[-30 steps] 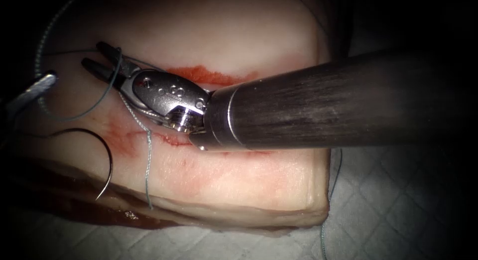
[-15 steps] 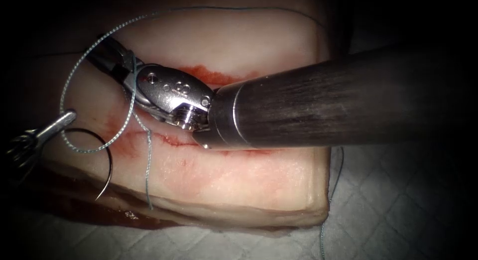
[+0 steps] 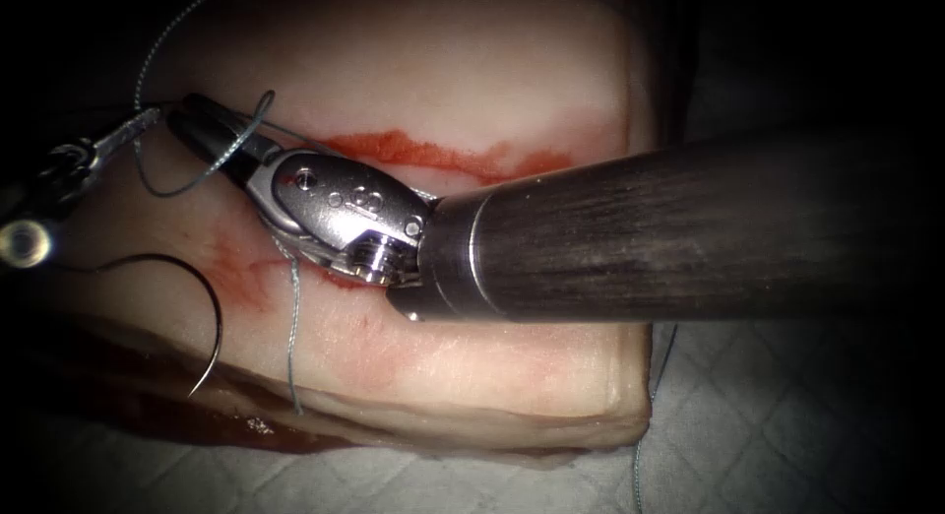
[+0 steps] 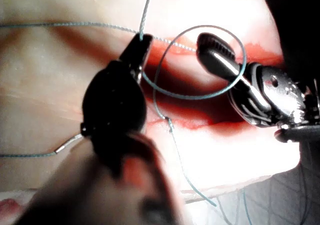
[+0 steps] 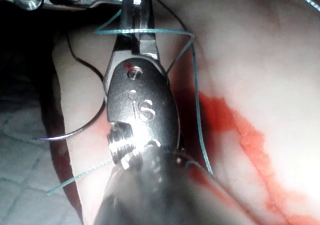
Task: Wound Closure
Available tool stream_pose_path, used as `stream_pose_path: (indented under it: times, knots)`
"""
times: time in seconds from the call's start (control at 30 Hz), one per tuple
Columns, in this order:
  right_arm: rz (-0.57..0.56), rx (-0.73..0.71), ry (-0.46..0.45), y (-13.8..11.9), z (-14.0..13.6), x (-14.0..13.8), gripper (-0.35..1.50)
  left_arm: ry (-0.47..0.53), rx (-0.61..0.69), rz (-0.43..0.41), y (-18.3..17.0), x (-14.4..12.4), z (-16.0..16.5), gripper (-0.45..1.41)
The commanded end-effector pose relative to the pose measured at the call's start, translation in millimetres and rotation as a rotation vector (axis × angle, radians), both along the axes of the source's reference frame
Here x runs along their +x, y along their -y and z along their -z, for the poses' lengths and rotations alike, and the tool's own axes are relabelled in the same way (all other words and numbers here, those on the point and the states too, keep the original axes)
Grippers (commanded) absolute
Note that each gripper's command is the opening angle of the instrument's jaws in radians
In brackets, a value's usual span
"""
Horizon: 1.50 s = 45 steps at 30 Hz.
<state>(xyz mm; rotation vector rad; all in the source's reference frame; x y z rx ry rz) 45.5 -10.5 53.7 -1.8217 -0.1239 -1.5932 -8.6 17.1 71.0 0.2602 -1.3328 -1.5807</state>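
Needle lay free on the tissue left of the cut, in neither tool, right tool fingers slightly apart with thread looped round them, left tool fingers clamped on thread.

The right tool ends a thick, dark, streaked shaft with a pale metal collar. Its wrist is polished silver — small round pins, a stamped mark, a ribbed pulley — tapering to dark slim jaws. The left tool looks slender, silvery, perhaps with a round screw behind.
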Motion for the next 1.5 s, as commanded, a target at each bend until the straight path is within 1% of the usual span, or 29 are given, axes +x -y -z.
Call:
stream_pose_path:
  times: [0.03,0.1,0.17,0.23,0.3,0.43,0.5,0.57,0.67,0.73,0.77,0.83,0.9,0.93,0.97,1.07,1.1,1.17,1.2,1.23,1.37,1.5]
  knots:
    - [0.001,-0.004,-0.010,-0.1,0.1,1.0,-0.18,-0.002,0.006,-0.013,-0.1,-0.9,-1.0,-0.45]
    - [0.001,-0.008,-0.022,-0.2,0.4,1.0,-0.18,-0.019,0.019,-0.041,0.2,-2.2,-2.9,-0.45]
    - [0.012,-0.014,-0.033,-0.2,0.5,0.9,-0.18,-0.018,0.017,-0.050,0.4,-2.6,-3.7,-0.45]
    - [0.020,-0.020,-0.039,-0.1,0.4,1.0,-0.18,-0.009,0.015,-0.063,0.1,-3.2,-4.0,-0.45]
    - [0.032,-0.025,-0.045,-0.1,0.1,1.1,-0.18,0.033,0.044,-0.080,-0.1,-3.8,-3.9,-0.45]
    - [0.057,-0.033,-0.059,-0.3,-0.2,1.0,-0.15,0.075,0.073,-0.100,-0.3,-4.6,-3.6,-0.45]
    - [0.056,-0.035,-0.061,-0.4,-0.3,1.0,-0.06,0.090,0.083,-0.109,-0.3,-4.8,-3.4,-0.45]
    - [0.055,-0.037,-0.064,-0.4,-0.4,1.0,0.10,0.094,0.084,-0.116,-0.1,-4.7,-3.2,-0.45]
    - [0.054,-0.038,-0.063,-0.4,-0.6,1.0,0.22,0.108,0.097,-0.116,0.1,-4.7,-3.1,-0.45]
    - [0.054,-0.039,-0.063,-0.4,-0.6,1.2,0.24,0.125,0.110,-0.121,0.3,-4.7,-3.0,-0.45]
    - [0.055,-0.039,-0.063,-0.3,-0.7,1.2,0.29,0.129,0.109,-0.128,0.5,-4.8,-3.1,-0.45]
    - [0.056,-0.040,-0.064,-0.2,-0.7,1.3,0.29,0.134,0.108,-0.142,0.8,-5.3,-3.4,-0.45]
    - [0.057,-0.040,-0.064,-0.1,-0.7,1.3,0.26,0.139,0.110,-0.149,0.4,-5.2,-3.4,-0.45]
    - [0.058,-0.041,-0.064,0.0,-0.7,1.3,0.32,0.141,0.112,-0.152,0.1,-5.2,-3.4,-0.45]
    - [0.059,-0.042,-0.065,0.1,-0.7,1.3,0.32,0.144,0.114,-0.157,-0.3,-5.0,-3.4,-0.45]
    - [0.064,-0.045,-0.067,0.4,-0.9,1.3,0.32,0.189,0.139,-0.192,-0.9,-4.6,-3.5,-0.45]
    - [0.067,-0.046,-0.069,0.6,-1.0,1.3,0.29,0.200,0.140,-0.212,-1.1,-4.5,-3.6,-0.45]
    - [0.085,-0.054,-0.076,1.1,-1.2,1.3,0.16,0.241,0.144,-0.284,-1.4,-3.9,-3.7,-0.45]
    - [0.107,-0.061,-0.087,1.5,-1.3,1.4,0.14,0.267,0.144,-0.327,-1.9,-3.3,-4.0,-0.45]
    - [0.119,-0.064,-0.093,1.7,-1.3,1.4,0.21,0.282,0.145,-0.355,-2.2,-3.0,-4.3,-0.45]
    - [0.166,-0.065,-0.118,2.2,-1.2,1.7,0.26,0.301,0.149,-0.409,-2.8,-2.2,-4.9,-0.45]
    - [0.197,-0.064,-0.137,2.4,-1.0,1.8,0.29,0.315,0.154,-0.432,-3.4,-2.5,-4.6,-0.45]
